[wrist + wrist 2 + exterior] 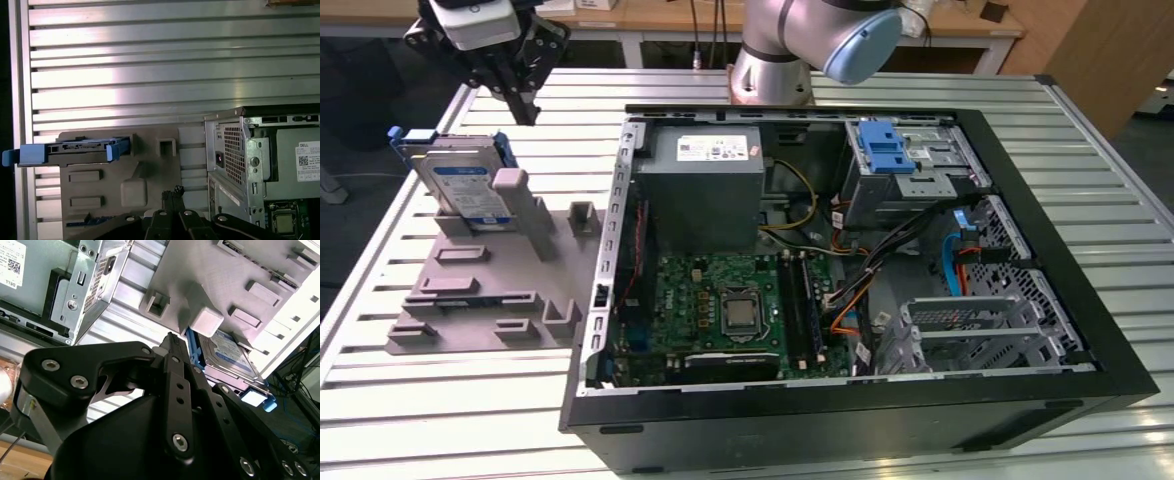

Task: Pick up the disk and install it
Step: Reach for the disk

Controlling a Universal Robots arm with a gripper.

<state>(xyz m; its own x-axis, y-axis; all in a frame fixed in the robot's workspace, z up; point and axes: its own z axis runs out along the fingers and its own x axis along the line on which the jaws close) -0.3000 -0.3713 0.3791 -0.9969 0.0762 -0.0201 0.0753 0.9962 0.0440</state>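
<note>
Looking at the exterior view, we find the gripper hanging above the table, at the exterior view's left of the open computer case. Its fingers are pressed together and carry nothing; both wrist views confirm this, showing the two black fingertips meeting at a single point.

We locate the disk below the gripper and apart from it. It stands on edge in the grey fixture, tilted slightly, with its blue-and-white label facing outward and its blue carrier frame visible at the upper corners. A grey post of the fixture stands just beside the label face. In the first wrist view we see the disk edge-on, with blue tabs projecting past the fixture on one side. In the second wrist view the disk lies just beyond the fingertips, partly behind a post.

The fixture rests flat on the slatted table, just beside the case wall. Inside the case we note the power supply, the motherboard and a drive cage with a blue latch.
</note>
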